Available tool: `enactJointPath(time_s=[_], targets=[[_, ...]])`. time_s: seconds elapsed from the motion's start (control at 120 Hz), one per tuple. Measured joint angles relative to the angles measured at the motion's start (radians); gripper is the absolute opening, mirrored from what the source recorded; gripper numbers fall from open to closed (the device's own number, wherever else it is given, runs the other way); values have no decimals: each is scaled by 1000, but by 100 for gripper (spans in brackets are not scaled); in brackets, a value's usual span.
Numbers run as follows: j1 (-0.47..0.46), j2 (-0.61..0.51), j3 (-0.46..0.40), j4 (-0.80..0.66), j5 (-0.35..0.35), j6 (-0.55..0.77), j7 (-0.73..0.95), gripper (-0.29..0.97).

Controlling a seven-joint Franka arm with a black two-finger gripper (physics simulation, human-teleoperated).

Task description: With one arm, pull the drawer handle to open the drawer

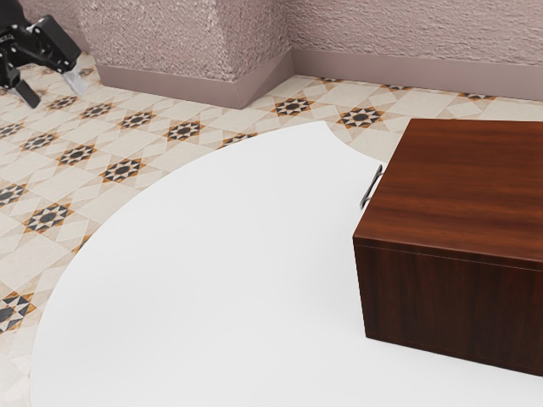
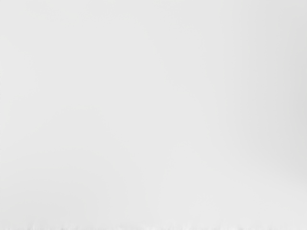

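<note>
My tool [image 1: 49,86] hangs at the far left of the exterior view, high above the tiled floor [image 1: 127,136] near the wall [image 1: 170,42]. Its two fingers are spread apart with nothing between them. It is well apart from the work, so I judge the reach has not yet begun.

The wooden cabinet [image 1: 458,195] sits at the right on the white bench [image 1: 221,280]. Its handle [image 1: 372,186] is a slim dark bar standing out from the cabinet's left side, near the top edge. That side is turned away from the side camera, so I cannot see the drawer front itself. The handle lies close against the side, so I take the drawer as shut. Whatever is inside is hidden.

The handle faces the open stretch of bench, which suits a pull toward the left. I expect I need to bring the spread fingers across, line them up around the bar, then close and draw back.
</note>
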Motion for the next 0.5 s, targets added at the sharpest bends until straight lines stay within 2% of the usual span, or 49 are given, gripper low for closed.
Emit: enactJointPath(time_s=[0.067, 0.175, 0.283, 0.383, 0.417, 0.442, 0.5], targets=[[2, 3, 7, -33, 8, 6, -1, 68], [59, 191, 74, -123, 5, 24, -3, 68], [118, 304, 107, -272, -95, 73, -5, 68], [147, 305, 70, -475, -162, 142, -7, 68], [201, 283, 20, -534, -176, 172, -8, 68], [281, 261, -59, -570, -184, 194, -8, 68], [656, 176, -430, -686, -193, 253, -9, 68]])
